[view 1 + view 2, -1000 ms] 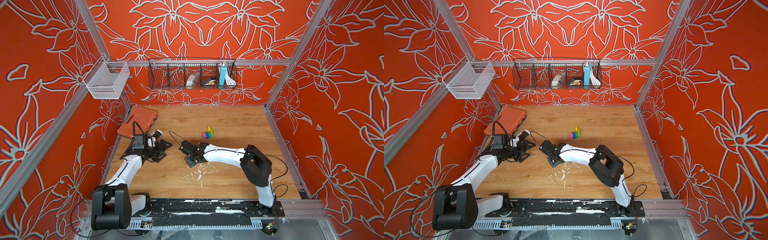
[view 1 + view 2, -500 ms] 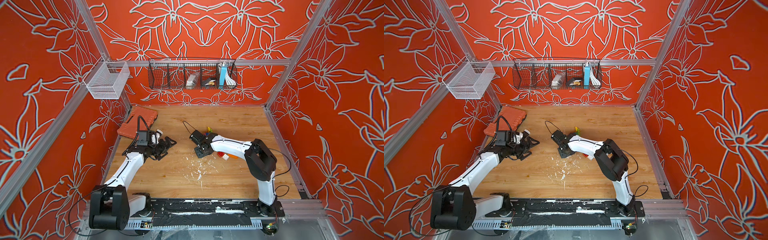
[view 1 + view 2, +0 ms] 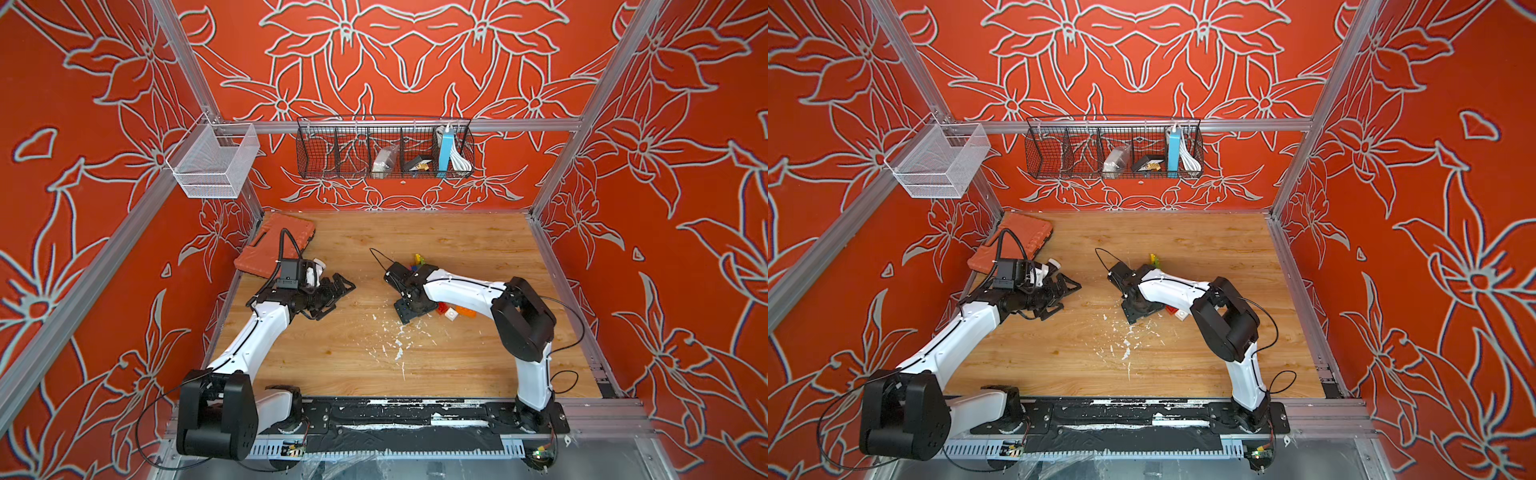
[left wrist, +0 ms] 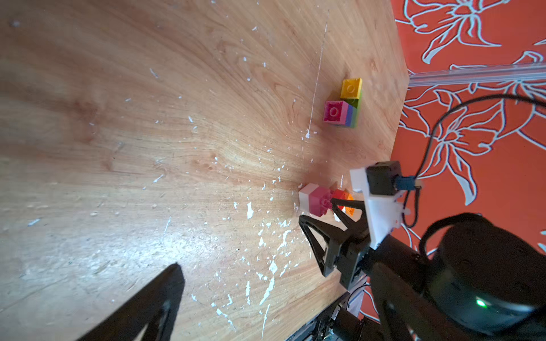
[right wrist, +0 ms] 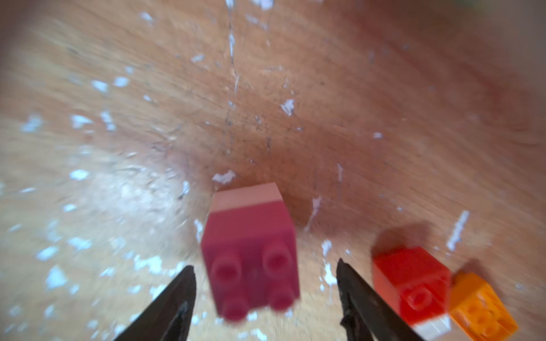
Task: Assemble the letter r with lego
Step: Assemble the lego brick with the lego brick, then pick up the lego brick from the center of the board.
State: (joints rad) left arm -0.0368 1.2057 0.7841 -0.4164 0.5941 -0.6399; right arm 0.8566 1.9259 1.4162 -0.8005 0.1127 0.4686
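brick (image 5: 251, 251), pink, untouched between parted right pincer (image 5: 265, 264), left pincer (image 3: 336, 300) parted too

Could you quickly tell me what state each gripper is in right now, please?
Left gripper: open, holding nothing.
Right gripper: open, jaws either side of the pink brick, not gripping it.

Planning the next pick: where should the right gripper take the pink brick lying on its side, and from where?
Take the pink brick by its two smooth side walls, coming from its studded end. Its studs face the right gripper, whose open jaws straddle those flat, parallel walls; the red brick sits outside one jaw.
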